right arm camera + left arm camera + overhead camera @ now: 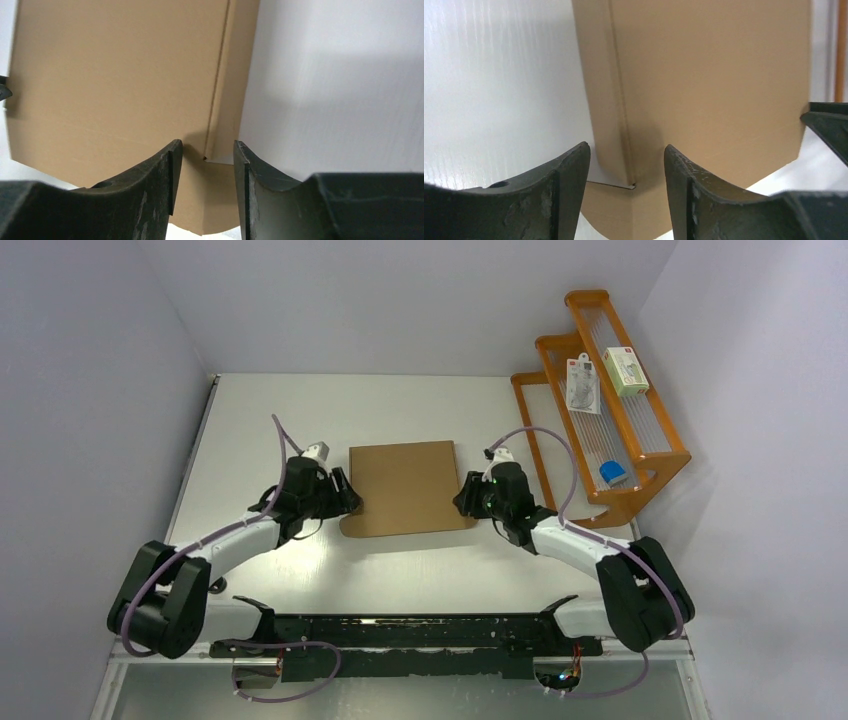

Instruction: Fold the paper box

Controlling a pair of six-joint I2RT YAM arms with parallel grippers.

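Left gripper (pixel 350 502) and right gripper (pixel 466 502) sit at the near-left and near-right corners of the paper box (pixel 405 485). Both sets of jaws are parted, each straddling the near end of a folded side wall without clamping it. The box lies flat at the centre of the table (pixel 300 410). Its rounded flap points toward the near edge. The outline is almost square, so no long axis is clear.
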